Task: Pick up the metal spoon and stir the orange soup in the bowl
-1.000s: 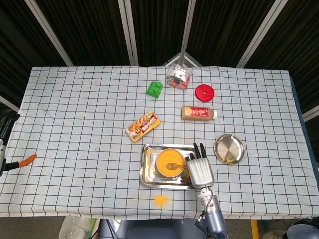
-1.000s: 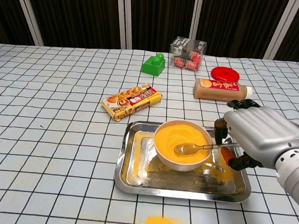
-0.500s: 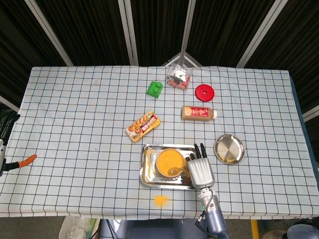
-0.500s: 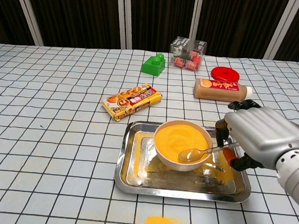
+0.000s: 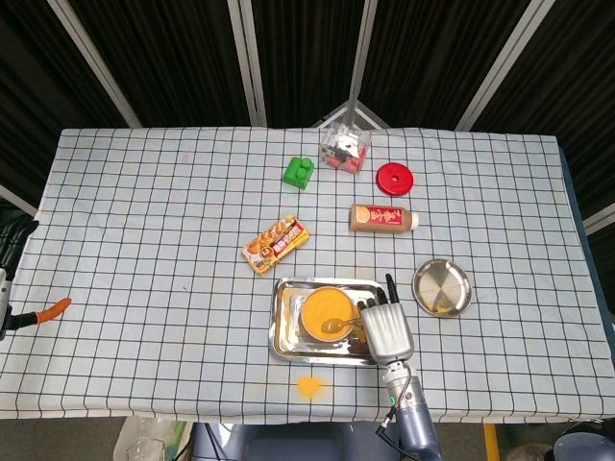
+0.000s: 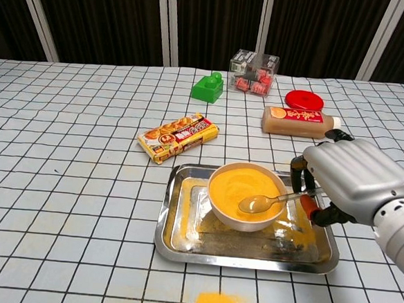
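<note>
The spoon (image 6: 268, 202) was held clamped in the right hand (image 6: 349, 181), and its tip had been swept from the near rim back into the soup (image 6: 244, 188) just left of the hand, so stirring was judged underway.
</note>
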{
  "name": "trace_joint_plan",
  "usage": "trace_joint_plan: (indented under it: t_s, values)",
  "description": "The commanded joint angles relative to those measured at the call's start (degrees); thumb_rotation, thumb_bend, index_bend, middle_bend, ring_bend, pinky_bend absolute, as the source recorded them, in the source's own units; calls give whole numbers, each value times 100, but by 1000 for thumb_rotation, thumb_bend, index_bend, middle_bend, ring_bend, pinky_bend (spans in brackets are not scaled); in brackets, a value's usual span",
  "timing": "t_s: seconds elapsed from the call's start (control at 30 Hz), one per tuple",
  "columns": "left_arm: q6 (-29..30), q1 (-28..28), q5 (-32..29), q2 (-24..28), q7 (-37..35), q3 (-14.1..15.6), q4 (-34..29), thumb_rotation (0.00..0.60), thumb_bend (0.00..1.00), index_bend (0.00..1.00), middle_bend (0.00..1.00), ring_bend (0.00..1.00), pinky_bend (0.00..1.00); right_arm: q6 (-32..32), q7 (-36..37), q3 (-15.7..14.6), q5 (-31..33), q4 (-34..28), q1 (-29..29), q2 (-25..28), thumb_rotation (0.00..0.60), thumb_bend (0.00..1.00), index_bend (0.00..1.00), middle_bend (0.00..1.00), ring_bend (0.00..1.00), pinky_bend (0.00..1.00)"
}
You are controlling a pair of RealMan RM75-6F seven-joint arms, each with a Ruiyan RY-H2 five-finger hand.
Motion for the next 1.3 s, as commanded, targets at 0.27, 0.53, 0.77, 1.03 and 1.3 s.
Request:
trace_joint_plan:
  t_s: [0.27,0.53,0.77,1.03,1.3]
  values:
    - [10,3,9,-1,2,0,-6,600,0,0,0,0,0,13,-36,-8,-36,4,-3,11,600,563,692,573,300,0]
    - [16,7,0,14,-30,-8,-5,600,0,0,0,0,0,21,-95,42,-71,-29,24,40,600,566,699,578,300,0]
    - [15,7,-13,29,-58,-19,-5,600,0,0,0,0,0,96,-302,109,-195,-254,82,180,600,567,698,578,300,0]
    - [27,18,42,48,-88,-4,-50,600,0,0,0,0,0,228,-735,43,-469,-413,132,432,600,569,705,583,300,0]
    - [62,30,60,62,-123,-14,-66,600,0,0,0,0,0,204,-1413,-208,-892,-102,258,554,600,572,708,584,300,0]
